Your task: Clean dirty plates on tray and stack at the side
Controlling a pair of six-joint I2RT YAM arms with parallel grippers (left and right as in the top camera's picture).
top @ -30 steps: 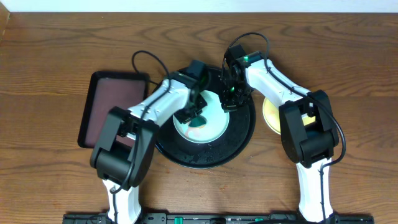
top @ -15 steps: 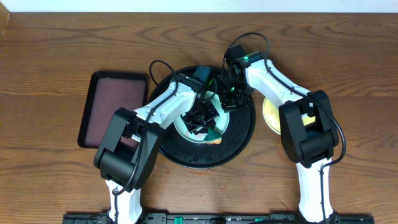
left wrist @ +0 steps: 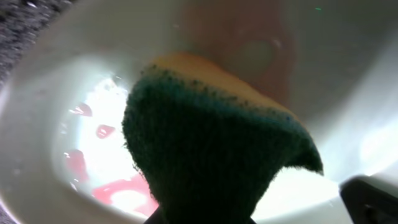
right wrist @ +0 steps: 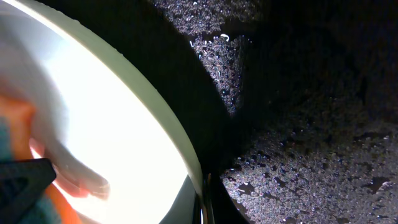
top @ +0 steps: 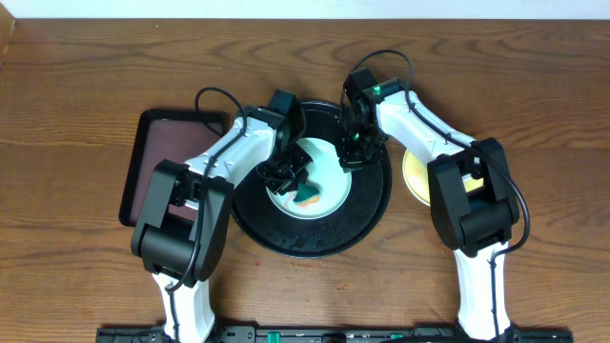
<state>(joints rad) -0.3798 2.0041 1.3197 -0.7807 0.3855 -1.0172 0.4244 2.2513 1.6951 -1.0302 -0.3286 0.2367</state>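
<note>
Sponge (left wrist: 211, 143) sits clamped in our left gripper (top: 286, 173) on the mint plate (top: 322, 164), red smears (left wrist: 102, 183) just left of it in the wrist view. Our right gripper (top: 351, 154), closed, rests at the opposite rim.

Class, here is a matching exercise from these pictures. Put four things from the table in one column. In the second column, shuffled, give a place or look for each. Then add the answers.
Column 1
1. sponge
2. pale green plate
3. yellow plate
4. brown tray

Column 2
A. lies on the round black tray
B. rectangular, beside the left arm
C. on the table, partly hidden by the right arm
D. dark green face, yellow back

Pairs: 1-D, 2-A, 3-C, 4-B
</note>
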